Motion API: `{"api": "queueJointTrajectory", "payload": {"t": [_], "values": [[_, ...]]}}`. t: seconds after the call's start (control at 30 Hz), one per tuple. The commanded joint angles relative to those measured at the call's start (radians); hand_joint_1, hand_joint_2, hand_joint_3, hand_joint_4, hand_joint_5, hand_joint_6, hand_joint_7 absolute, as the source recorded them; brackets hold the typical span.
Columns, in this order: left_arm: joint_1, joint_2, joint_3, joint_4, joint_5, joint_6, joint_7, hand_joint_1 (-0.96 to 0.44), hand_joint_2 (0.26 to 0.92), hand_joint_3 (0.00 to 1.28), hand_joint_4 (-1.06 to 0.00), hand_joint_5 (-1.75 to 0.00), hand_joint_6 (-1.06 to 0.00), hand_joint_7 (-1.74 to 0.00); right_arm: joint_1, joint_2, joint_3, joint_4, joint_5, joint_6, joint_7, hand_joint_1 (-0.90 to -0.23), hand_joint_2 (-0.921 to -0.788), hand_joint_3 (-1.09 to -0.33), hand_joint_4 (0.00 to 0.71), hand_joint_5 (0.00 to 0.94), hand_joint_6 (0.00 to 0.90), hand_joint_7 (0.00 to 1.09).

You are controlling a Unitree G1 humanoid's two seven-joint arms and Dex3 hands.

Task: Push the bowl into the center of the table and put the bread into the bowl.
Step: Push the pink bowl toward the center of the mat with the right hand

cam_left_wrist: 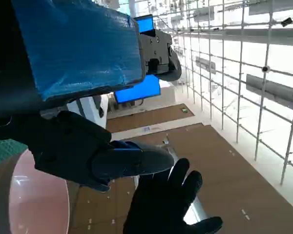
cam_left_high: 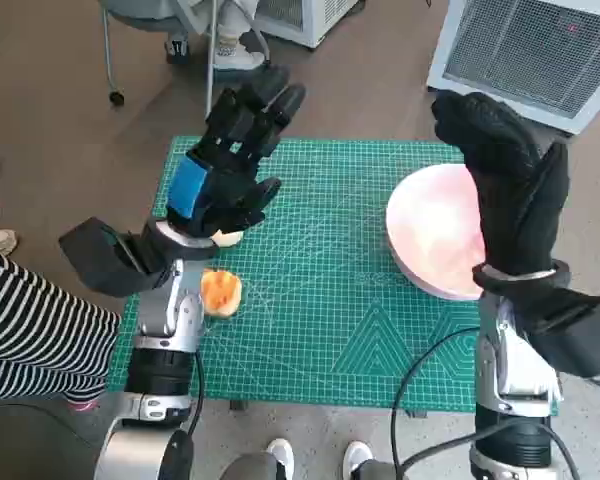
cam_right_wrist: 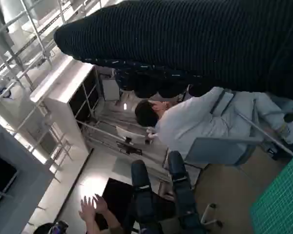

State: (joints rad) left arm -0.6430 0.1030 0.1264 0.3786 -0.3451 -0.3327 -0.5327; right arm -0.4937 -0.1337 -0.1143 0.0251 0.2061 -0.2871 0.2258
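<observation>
The pink bowl (cam_left_high: 430,235) sits on the right part of the green mat (cam_left_high: 330,320), near the table's right edge. A small orange-brown bread (cam_left_high: 221,292) lies on the mat's left side, beside my left forearm. My left hand (cam_left_high: 232,160) is raised above the mat's left half with its fingers spread and nothing in them; the bread is below and behind it. My gloved right hand (cam_left_high: 507,185) stands upright with straight fingers over the bowl's right rim and holds nothing. In the left wrist view the bowl (cam_left_wrist: 34,204) and the glove (cam_left_wrist: 166,207) show beyond my left hand (cam_left_wrist: 88,151).
A white grilled unit (cam_left_high: 540,50) stands past the table's far right corner. A chair and a person's feet (cam_left_high: 230,50) are beyond the far edge. A striped sleeve (cam_left_high: 30,330) is at the left. In the right wrist view a seated person (cam_right_wrist: 200,122) shows.
</observation>
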Motion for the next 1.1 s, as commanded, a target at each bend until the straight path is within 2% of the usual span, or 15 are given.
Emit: {"api": "queueJointTrajectory", "payload": {"t": [0.03,0.53,0.93,1.1], "values": [[-0.018,0.004,-0.002,0.006,0.012,-0.018,0.003,-0.60,0.921,0.38,-0.04,-0.23,0.00,-0.55,0.013,0.003,-0.001,0.007,0.016,0.016,0.006,-0.665,-0.921,-0.714,0.198,0.000,0.118,0.36],[-0.018,0.003,-0.004,-0.005,0.019,-0.011,0.005,-0.60,0.921,0.38,-0.04,-0.22,0.00,-0.55,0.012,0.000,0.000,0.005,0.011,0.017,0.006,-0.665,-0.921,-0.713,0.198,0.000,0.119,0.36],[-0.018,0.005,-0.002,-0.006,0.014,-0.001,0.003,-0.60,0.921,0.39,-0.04,-0.22,0.00,-0.55,0.014,0.001,0.000,0.007,0.018,0.015,0.011,-0.666,-0.921,-0.712,0.198,0.000,0.119,0.36],[-0.016,0.006,-0.001,-0.007,0.012,-0.002,0.001,-0.61,0.921,0.38,-0.04,-0.22,0.00,-0.56,0.021,-0.010,-0.014,0.011,0.025,0.009,0.014,-0.666,-0.921,-0.712,0.197,0.001,0.121,0.36]]}}
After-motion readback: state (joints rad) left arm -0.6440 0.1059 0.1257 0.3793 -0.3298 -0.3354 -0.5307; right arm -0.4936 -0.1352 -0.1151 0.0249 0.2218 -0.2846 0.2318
